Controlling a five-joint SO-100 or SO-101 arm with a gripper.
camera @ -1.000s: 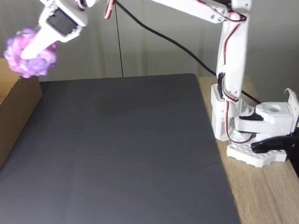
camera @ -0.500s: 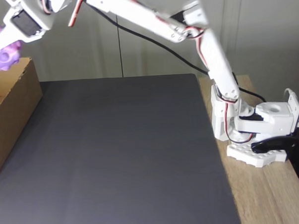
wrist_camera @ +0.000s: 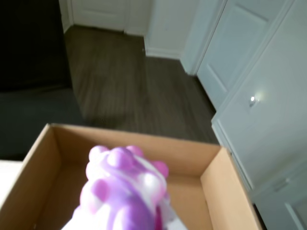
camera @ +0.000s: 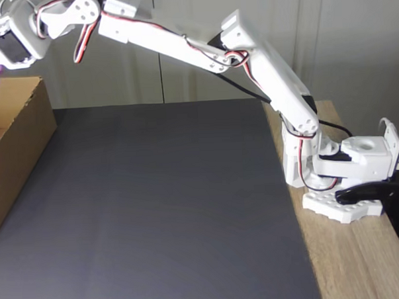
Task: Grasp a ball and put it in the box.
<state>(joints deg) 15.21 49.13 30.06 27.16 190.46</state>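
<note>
— Where's the ball (wrist_camera: 125, 189) now?

— Low in the middle of the wrist view, big and blurry, all purple and white bumps. Behind and under it is the open box (wrist_camera: 213, 182), whose brown walls run from the left edge across to the lower right. In the fixed view only a scrap of purple shows at the far upper left edge, just above the box's (camera: 17, 141) rim.

— So it's over the box?

— I'd say so. From the wrist camera the ball sits over the box floor, clear of the back wall and the right-hand wall. The arm (camera: 202, 53) is stretched right out across the dark mat (camera: 155, 204) toward the upper left corner of the fixed view.

— And the gripper?

— Its fingers hardly show. There's something pale at the very bottom of the wrist view under the ball, and since the ball hangs there in mid-air, I take it the jaws are clamped on it.

— What would make a clean drop?

— Let go while the ball is well inside the walls, not near the rim. It looks soft and bumpy, so it could bounce or cling to a finger; opening wide and pausing a beat before swinging away would help. Lowering a little first wouldn't hurt either.
</note>
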